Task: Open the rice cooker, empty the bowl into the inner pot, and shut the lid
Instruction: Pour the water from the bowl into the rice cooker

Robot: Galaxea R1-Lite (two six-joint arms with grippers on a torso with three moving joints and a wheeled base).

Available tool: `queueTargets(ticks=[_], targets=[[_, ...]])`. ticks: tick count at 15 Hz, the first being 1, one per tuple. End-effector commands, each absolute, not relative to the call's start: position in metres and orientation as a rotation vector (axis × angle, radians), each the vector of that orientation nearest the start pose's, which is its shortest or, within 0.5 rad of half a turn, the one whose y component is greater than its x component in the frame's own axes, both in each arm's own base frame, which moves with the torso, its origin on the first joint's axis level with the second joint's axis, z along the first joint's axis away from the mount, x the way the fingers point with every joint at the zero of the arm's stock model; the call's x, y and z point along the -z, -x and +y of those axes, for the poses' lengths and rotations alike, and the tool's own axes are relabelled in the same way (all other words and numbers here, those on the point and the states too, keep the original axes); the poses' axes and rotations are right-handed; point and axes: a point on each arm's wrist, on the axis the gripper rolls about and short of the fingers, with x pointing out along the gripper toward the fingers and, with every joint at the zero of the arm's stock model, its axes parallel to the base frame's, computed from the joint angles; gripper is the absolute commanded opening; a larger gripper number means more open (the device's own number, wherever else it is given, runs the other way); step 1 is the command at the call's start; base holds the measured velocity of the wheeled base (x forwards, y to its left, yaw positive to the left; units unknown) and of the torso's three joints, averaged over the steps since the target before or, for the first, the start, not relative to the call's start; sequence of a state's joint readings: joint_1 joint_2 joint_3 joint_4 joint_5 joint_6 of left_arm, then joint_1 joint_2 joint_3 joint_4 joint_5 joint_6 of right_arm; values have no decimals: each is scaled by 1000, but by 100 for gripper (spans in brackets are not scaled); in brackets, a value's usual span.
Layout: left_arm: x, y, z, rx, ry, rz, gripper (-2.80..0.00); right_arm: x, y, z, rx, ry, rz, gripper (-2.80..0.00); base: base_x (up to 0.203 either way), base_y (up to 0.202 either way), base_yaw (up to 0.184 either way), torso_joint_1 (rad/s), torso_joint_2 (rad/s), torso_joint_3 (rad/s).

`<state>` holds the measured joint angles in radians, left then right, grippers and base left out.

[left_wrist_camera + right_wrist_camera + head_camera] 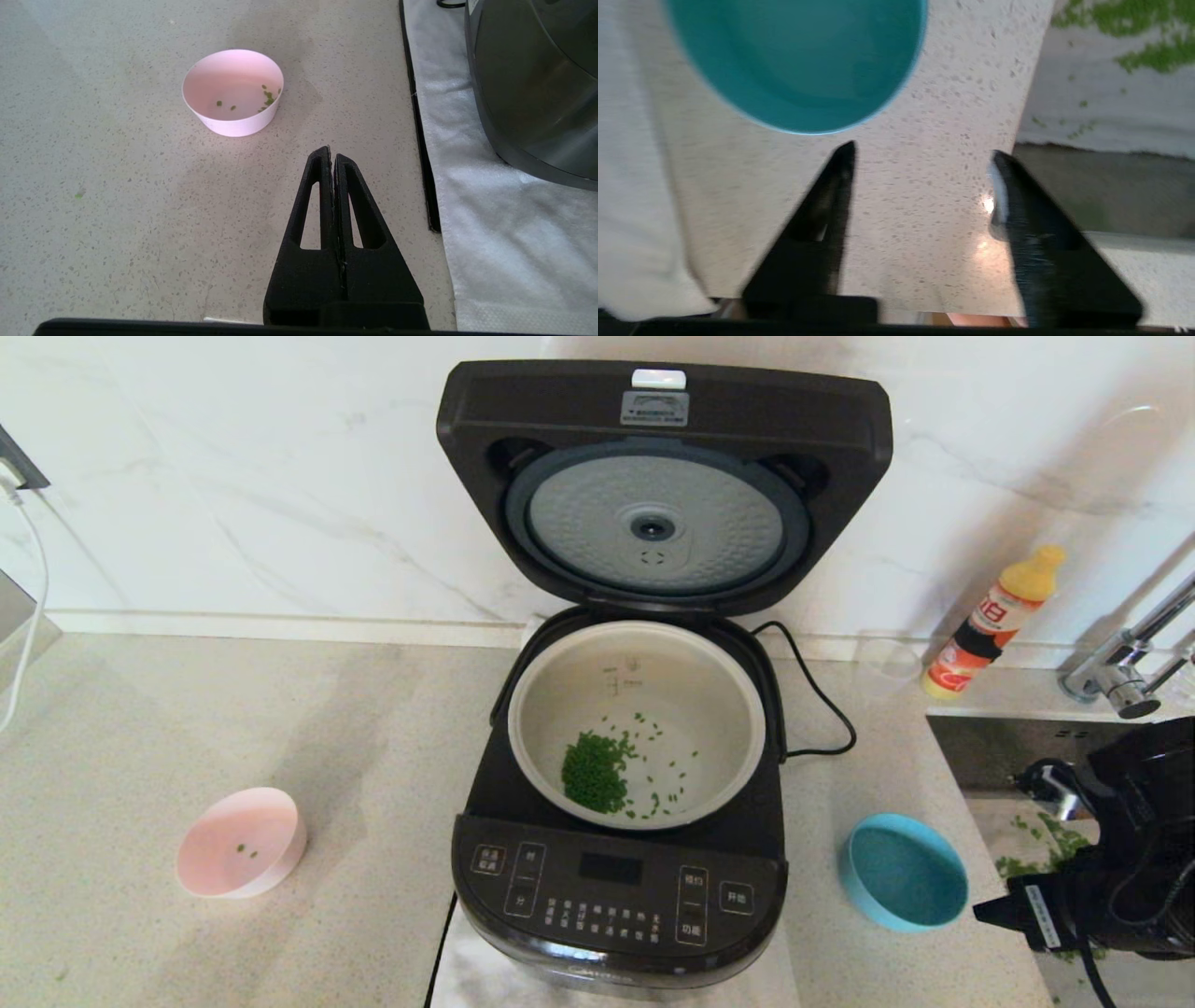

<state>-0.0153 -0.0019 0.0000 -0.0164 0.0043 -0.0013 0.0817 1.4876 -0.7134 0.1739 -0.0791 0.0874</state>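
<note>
The black rice cooker [616, 887] stands in the middle of the counter with its lid [663, 411] swung up against the wall, silver plate facing me. Inside it, the off-white inner pot [719, 709] holds a heap of green bits [593, 775]. An empty blue bowl [904, 870] sits upright to the cooker's right. My right gripper [923, 150] is open over bare counter just short of the blue bowl [798, 60], holding nothing. Left of the cooker, a pink bowl [241, 843] holds a few green bits. My left gripper [329, 151] is shut and empty, short of the pink bowl [232, 91].
A white cloth [504, 242] lies under the cooker, and its power cord [826, 709] loops behind on the right. A sink [990, 756] with green scraps, a faucet [1125, 663], a yellow-capped bottle [994, 621] and a clear cup [887, 663] are at the right.
</note>
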Motion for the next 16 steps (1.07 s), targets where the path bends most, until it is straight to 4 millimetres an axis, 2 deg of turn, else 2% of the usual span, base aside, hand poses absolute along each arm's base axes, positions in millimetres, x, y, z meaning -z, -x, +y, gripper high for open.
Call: queueTargets(ticks=[1,6,16], targets=[[-76,22,0,11,2,-11,-280,-134,-222,17,44,1,994,0,0,0,0,0,0,0],[-76,22,0,11,2,-11,-280,-127,-233,25,47,-36,994,0,0,0,0,0,0,0],[-76,22,0,11,2,-11,-280,-116,-238,42,45,-64,1040,0,0,0,0,0,0,0]])
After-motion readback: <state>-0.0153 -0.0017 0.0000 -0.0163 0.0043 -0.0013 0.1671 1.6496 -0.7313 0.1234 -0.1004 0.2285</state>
